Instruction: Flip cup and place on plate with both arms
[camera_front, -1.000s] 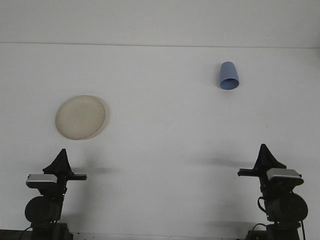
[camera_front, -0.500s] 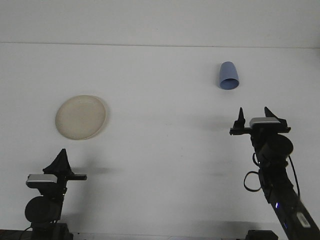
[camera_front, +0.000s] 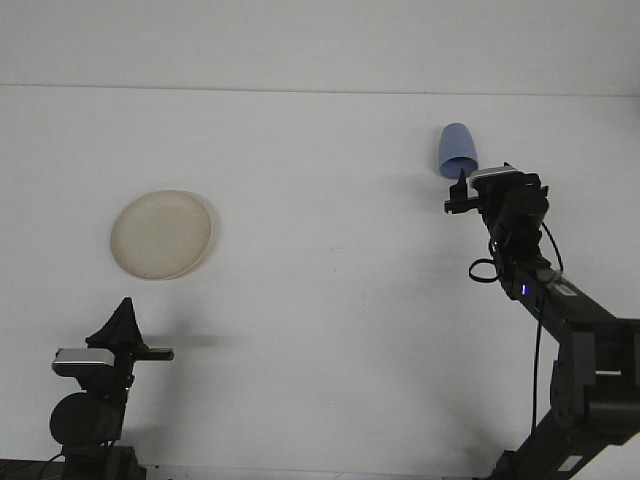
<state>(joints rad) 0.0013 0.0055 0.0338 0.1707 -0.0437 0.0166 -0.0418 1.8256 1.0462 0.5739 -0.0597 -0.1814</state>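
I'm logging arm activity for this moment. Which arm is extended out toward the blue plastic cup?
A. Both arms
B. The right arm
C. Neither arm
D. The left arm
B: the right gripper is beside the blue plastic cup, while the left gripper sits low, near the table's front edge.

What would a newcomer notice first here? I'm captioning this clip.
The right arm stretched out over the white table, its claw just short of the blue cup at the far right. Then the cream plate alone at the left, with the left claw parked low beneath it.
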